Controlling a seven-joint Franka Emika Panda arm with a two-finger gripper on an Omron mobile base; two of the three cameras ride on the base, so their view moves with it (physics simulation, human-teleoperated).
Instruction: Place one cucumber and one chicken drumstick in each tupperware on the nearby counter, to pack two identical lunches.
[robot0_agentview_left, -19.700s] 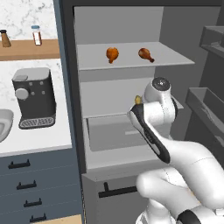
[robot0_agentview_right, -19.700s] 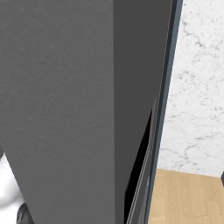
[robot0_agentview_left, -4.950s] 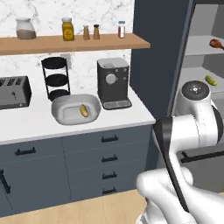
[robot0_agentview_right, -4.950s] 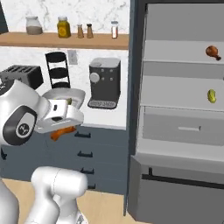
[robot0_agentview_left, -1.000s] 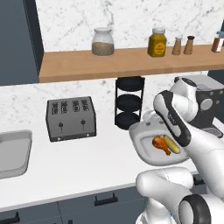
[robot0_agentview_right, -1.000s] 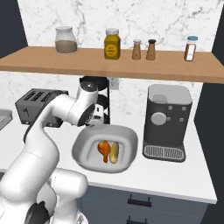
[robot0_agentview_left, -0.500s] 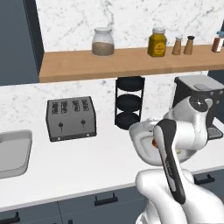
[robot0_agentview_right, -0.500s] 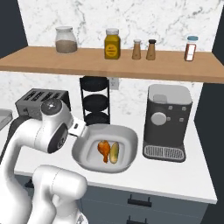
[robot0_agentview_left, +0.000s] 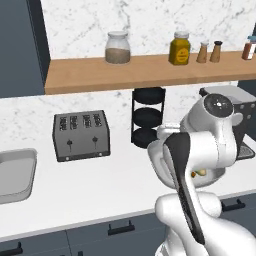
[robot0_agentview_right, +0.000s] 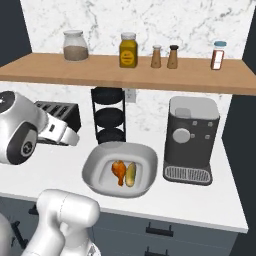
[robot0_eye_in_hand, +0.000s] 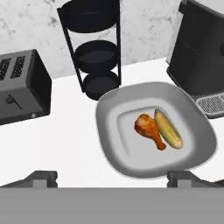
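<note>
On the white counter (robot0_agentview_right: 200, 200) stands a light-grey tupperware (robot0_agentview_right: 92, 172) holding one chicken drumstick (robot0_agentview_right: 119, 172) and one cucumber (robot0_agentview_right: 130, 174) side by side. The hand view looks down on the same tupperware (robot0_eye_in_hand: 109, 113), with the drumstick (robot0_eye_in_hand: 148, 128) left of the cucumber (robot0_eye_in_hand: 168, 134). My gripper (robot0_eye_in_hand: 111, 178) is open and holds nothing; it hangs back from the tupperware's near rim. In the left base view my arm covers most of this tupperware. A second shallow grey tupperware (robot0_agentview_left: 15, 175) sits at the left edge, cut off by the frame.
A dark toaster (robot0_agentview_left: 82, 135) stands left of a black three-tier rack (robot0_agentview_left: 148, 122). A coffee machine (robot0_agentview_right: 192, 140) is right of the filled tupperware. Above runs a wooden shelf (robot0_agentview_right: 125, 70) with jars and shakers. Bare counter (robot0_agentview_left: 115, 180) lies between toaster and arm.
My hand has drawn back from above the filled tupperware toward the base, and the arm has folded. The jaws stayed open. Drumstick and cucumber lie still.
</note>
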